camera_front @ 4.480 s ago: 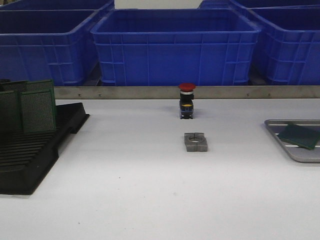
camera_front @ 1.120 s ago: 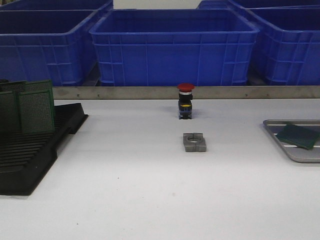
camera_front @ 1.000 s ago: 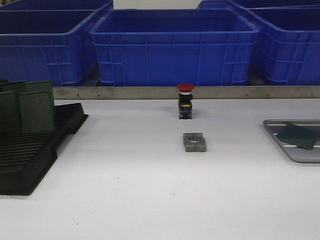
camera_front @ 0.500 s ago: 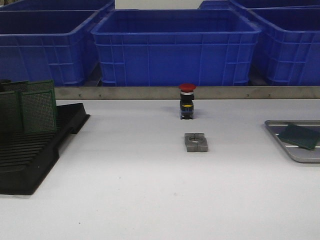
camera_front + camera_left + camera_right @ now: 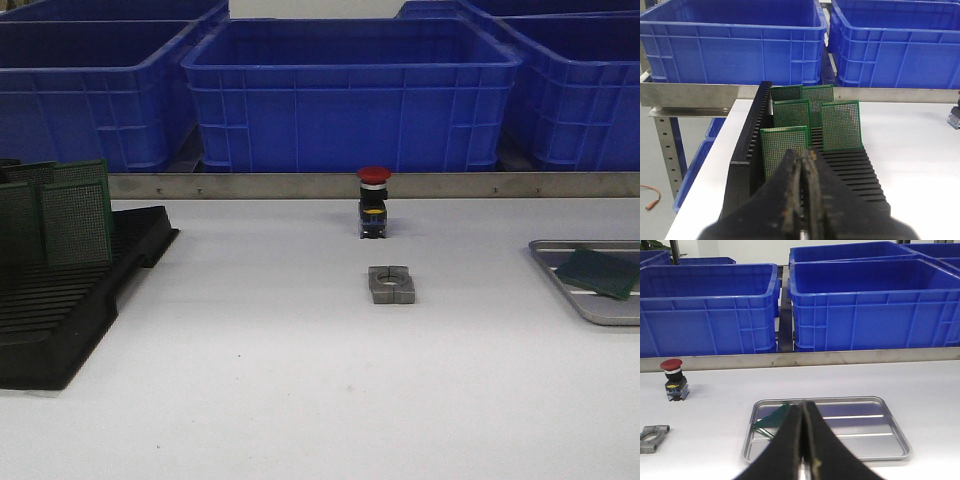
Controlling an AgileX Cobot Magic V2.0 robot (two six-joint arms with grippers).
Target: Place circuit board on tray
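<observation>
A green circuit board (image 5: 598,272) lies flat in the silver-grey tray (image 5: 590,305) at the table's right edge. The right wrist view shows this board (image 5: 771,421) in the tray's (image 5: 880,440) corner nearest the middle of the table. My right gripper (image 5: 803,407) hangs in front of the tray, shut and empty. Several more green boards (image 5: 841,125) stand upright in the black slotted rack (image 5: 855,172). My left gripper (image 5: 802,155) is shut with nothing in it, just before the nearest board (image 5: 782,147). Neither gripper appears in the front view.
A red-capped push button (image 5: 374,203) and a grey metal clamp block (image 5: 391,284) sit mid-table. The rack (image 5: 60,310) with its boards (image 5: 75,222) fills the left side. Blue plastic bins (image 5: 350,95) line up behind a metal rail (image 5: 300,185).
</observation>
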